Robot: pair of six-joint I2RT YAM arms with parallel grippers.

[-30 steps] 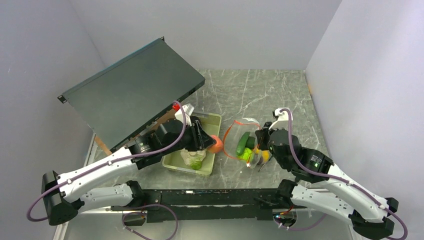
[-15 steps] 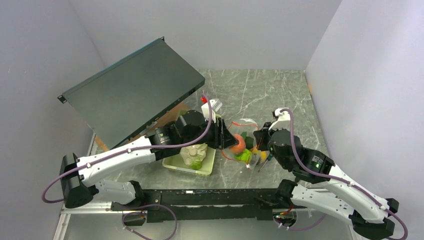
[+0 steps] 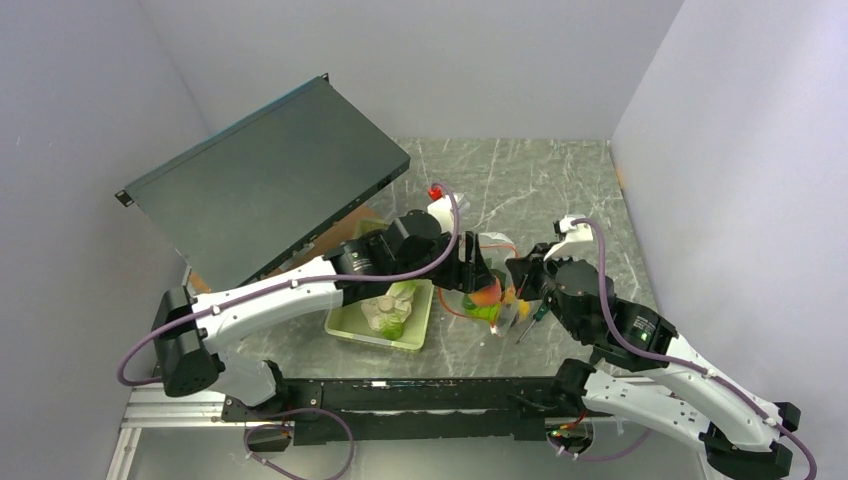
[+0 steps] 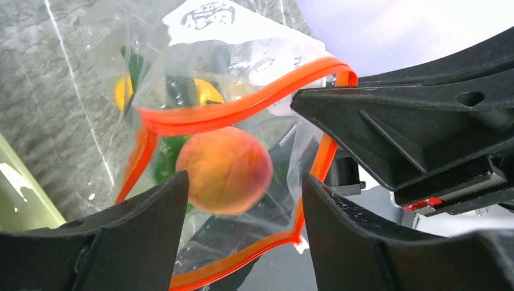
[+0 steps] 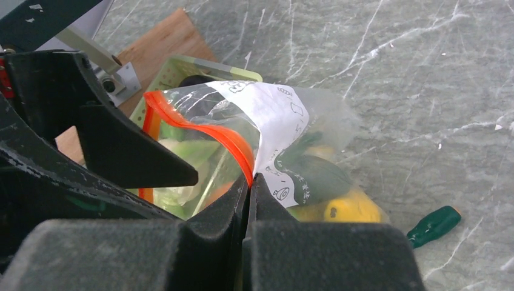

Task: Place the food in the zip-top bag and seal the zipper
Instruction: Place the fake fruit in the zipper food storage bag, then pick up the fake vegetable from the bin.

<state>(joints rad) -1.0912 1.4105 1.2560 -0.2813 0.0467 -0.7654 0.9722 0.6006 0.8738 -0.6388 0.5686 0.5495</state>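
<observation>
The white label (image 4: 209,15) on the zip-top bag (image 4: 103,36) has dark print, too smeared to read tbh. The peach-orange food (image 4: 224,176) sits in the bag's mouth, between the spread-apart left gripper (image 4: 243,185) fingers. Meanwhile the right gripper (image 5: 248,185) pinches the zipper (image 5: 200,124).

The clear bag (image 4: 254,60) is open, with a white label on it. Its orange-red zipper (image 4: 242,106) is parted in a wide loop. A peach-orange piece (image 4: 224,170) is in the bag's mouth. Deeper inside the bag are a dark green piece (image 5: 315,176) and a yellow piece (image 5: 348,209).
</observation>
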